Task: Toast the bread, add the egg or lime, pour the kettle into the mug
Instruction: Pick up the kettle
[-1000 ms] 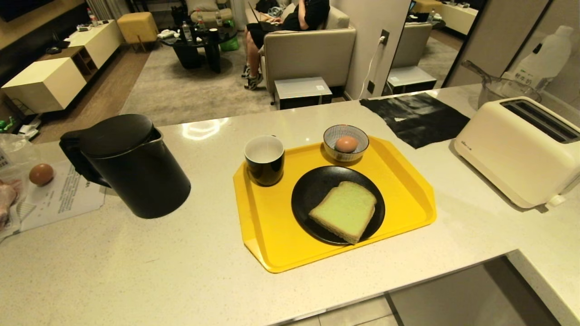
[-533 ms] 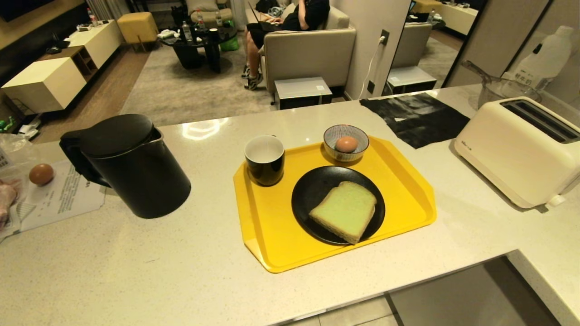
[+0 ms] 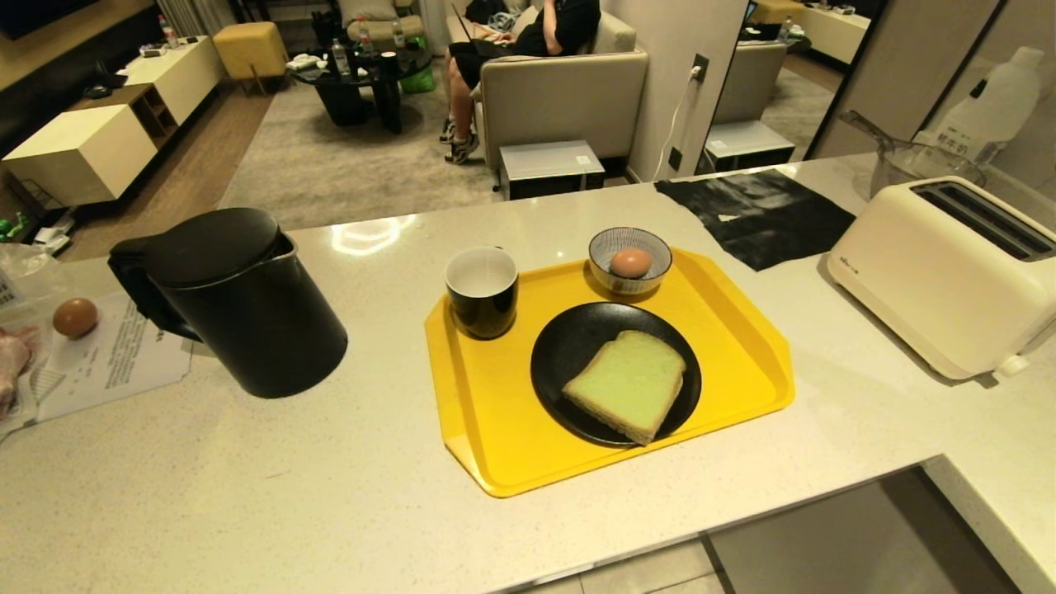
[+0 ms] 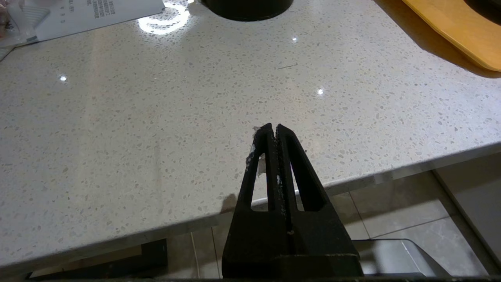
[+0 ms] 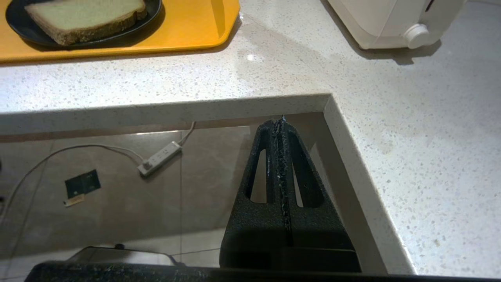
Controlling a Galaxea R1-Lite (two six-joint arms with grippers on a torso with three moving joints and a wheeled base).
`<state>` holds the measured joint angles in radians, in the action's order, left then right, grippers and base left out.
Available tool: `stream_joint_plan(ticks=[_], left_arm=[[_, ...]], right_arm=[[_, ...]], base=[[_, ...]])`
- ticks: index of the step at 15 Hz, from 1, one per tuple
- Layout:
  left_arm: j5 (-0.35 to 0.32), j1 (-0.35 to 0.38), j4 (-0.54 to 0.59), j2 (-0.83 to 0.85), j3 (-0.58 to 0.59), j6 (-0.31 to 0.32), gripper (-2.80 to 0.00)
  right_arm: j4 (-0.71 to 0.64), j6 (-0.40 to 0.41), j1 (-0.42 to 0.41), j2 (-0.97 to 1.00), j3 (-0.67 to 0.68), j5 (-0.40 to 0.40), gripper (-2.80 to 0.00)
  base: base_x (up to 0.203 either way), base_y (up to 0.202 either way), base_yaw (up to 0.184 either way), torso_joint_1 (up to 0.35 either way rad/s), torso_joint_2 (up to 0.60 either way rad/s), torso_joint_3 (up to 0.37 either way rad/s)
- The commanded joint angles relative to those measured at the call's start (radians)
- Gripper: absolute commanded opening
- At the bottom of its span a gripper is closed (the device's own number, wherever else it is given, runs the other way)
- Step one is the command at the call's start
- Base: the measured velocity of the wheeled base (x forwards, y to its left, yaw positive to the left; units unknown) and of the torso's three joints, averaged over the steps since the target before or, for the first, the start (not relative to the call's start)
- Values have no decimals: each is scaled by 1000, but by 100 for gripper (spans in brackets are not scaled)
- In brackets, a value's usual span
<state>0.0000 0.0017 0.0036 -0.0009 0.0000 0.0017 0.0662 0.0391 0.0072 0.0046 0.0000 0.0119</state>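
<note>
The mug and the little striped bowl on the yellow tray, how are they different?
The mug is glossy black outside with a plain white inside; the bowl is pale with fine stripes. The mug is taller and straight-sided; the bowl is low and flared. The mug looks empty, while the bowl holds the egg. Both stand upright along the far side of the tray.

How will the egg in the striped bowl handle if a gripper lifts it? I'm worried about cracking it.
The egg looks smooth and rounded, so it may slip between flat fingers. Its shell is probably fragile, so a gentle squeeze seems wise. Set on the bare countertop it would likely roll; the striped bowl cradles it now.
</note>
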Motion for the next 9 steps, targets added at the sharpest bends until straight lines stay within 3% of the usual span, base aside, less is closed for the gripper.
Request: stream_joint_plan(ticks=[1, 9], left_arm=[[0, 0, -1, 1, 0, 0, -280], [0, 1, -1, 0, 0, 0, -280]], right_arm=[[0, -4, 0, -1, 23, 0, -280], [4, -10, 0, -1, 26, 0, -280]], base=[[0, 0, 0, 0, 0, 0], [0, 0, 0, 0, 0, 0]])
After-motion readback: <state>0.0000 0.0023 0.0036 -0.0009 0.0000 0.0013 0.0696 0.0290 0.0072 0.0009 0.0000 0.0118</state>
